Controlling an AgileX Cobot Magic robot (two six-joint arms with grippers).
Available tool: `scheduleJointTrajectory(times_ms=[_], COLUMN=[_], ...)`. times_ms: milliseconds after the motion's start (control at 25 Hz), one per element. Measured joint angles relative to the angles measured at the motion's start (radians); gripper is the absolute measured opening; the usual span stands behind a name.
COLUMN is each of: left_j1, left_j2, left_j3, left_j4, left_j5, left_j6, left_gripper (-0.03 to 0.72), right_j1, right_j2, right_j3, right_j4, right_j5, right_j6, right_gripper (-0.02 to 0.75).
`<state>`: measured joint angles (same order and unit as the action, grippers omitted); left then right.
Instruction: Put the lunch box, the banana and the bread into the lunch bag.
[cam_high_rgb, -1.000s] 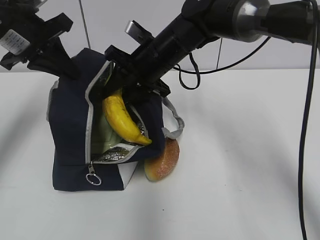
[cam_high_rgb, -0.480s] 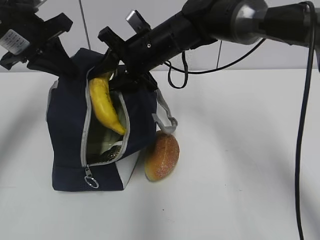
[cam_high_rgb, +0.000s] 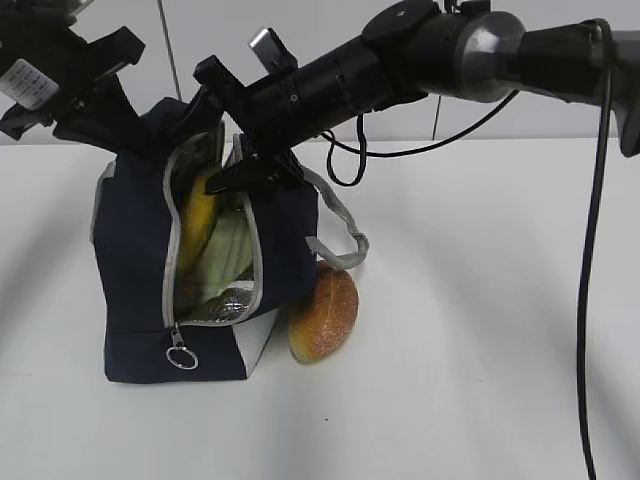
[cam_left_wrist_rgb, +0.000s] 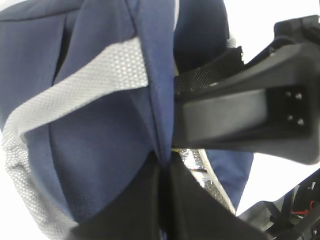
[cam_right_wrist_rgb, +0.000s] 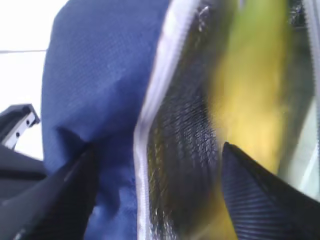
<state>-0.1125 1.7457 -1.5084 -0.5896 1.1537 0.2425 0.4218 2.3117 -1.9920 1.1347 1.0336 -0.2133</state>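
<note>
Two arms are crowded around the lunch bag (cam_high_rgb: 140, 290) right now. No readable brand or writing anywhere that I can make out; there's a white sticker (cam_high_rgb: 27, 82) on the left arm but the print on it is too small to read.

The bag stands upright near the left of the white table (cam_high_rgb: 480, 330), zipper opening facing the camera and gaping, ring pull (cam_high_rgb: 182, 358) hanging down at the bottom. The banana (cam_high_rgb: 197, 222) is inside the opening, standing on end, with a pale green thing just beside it that looks like the lunch box (cam_high_rgb: 228, 252) lid. Silver lining shows below them.

The left gripper (cam_left_wrist_rgb: 162, 195) has its fingers pressed together on a fold of the bag's navy fabric at the top back edge. The right gripper (cam_right_wrist_rgb: 155, 195) sits at the mouth of the bag with its fingers spread apart, nothing between them; the banana is a yellow blur just past them in the wrist view.

The bread (cam_high_rgb: 324, 313) is outside, leaning against the bag's lower right corner under a grey strap (cam_high_rgb: 340, 228). Loads of bare table to the right and in front.
</note>
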Motion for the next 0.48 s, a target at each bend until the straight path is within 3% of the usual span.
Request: scheduleJointTrajectory(times_ms=[240,480], left_j1=[0.0,0.0], left_j2=[0.0,0.0], left_j3=[0.0,0.0], left_j4=[0.0,0.0], left_j5=[0.002,0.002], left_j6=[0.0,0.0], left_gripper=[-0.003,-0.003], right_j1=[-0.008,-0.008], right_j2=[-0.025,-0.156], right_j3=[0.0,0.0], right_j4=[-0.049,-0.382], right_j5=[0.058,0.122], right_j6=[-0.054,0.013], right_gripper=[0.552,0.551])
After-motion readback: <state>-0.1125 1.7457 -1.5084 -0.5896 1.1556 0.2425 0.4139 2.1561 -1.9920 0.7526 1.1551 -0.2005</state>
